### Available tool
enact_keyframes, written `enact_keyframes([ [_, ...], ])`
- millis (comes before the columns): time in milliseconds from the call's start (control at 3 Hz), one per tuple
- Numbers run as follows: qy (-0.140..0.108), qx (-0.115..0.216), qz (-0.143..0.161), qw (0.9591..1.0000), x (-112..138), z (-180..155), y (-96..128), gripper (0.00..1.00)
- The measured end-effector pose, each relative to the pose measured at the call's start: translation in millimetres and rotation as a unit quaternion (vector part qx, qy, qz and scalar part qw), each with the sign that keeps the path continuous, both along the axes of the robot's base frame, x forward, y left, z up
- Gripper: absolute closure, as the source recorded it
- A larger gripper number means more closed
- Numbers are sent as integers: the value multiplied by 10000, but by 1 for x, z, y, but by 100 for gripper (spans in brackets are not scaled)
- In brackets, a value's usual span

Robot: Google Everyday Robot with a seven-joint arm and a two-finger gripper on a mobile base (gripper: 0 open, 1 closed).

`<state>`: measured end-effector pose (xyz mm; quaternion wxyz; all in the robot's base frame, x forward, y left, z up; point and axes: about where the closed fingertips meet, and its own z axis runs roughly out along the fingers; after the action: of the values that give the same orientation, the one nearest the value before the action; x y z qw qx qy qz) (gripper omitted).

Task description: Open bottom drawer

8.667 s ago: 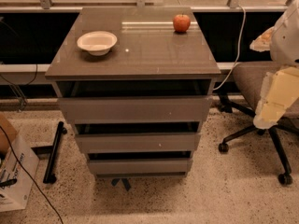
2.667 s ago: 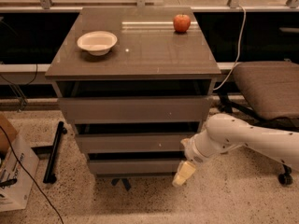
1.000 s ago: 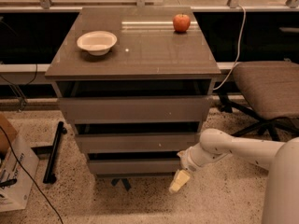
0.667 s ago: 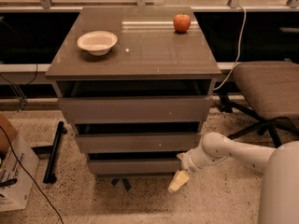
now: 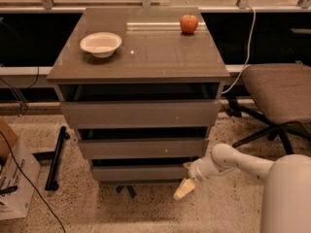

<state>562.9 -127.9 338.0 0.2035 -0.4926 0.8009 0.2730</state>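
The grey-brown cabinet (image 5: pixel 141 62) has three drawers. The bottom drawer (image 5: pixel 141 173) is the lowest one, with a plain flat front and a dark gap above it. It sits about flush under the middle drawer (image 5: pixel 141 147). My gripper (image 5: pixel 186 186) is at the bottom drawer's right end, low near the floor. Its pale fingers (image 5: pixel 183 190) point down and left, just in front of the drawer's right corner. My white arm (image 5: pixel 233 164) reaches in from the lower right.
A white bowl (image 5: pixel 101 44) and a red apple (image 5: pixel 189 24) sit on the cabinet top. An office chair (image 5: pixel 279 96) stands to the right. A cardboard box (image 5: pixel 12 178) and a black bar (image 5: pixel 55 158) lie on the floor at left.
The arm swung from the upper right down to the bottom drawer's right end. Over the last second the gripper has barely shifted. The drawer front has not visibly moved.
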Motion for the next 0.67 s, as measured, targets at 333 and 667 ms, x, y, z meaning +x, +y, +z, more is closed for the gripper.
enact_keyframes([
  [333, 79, 50, -162, 9998, 14, -35, -6, 0],
  [667, 74, 63, -254, 9996, 27, -56, -11, 0],
])
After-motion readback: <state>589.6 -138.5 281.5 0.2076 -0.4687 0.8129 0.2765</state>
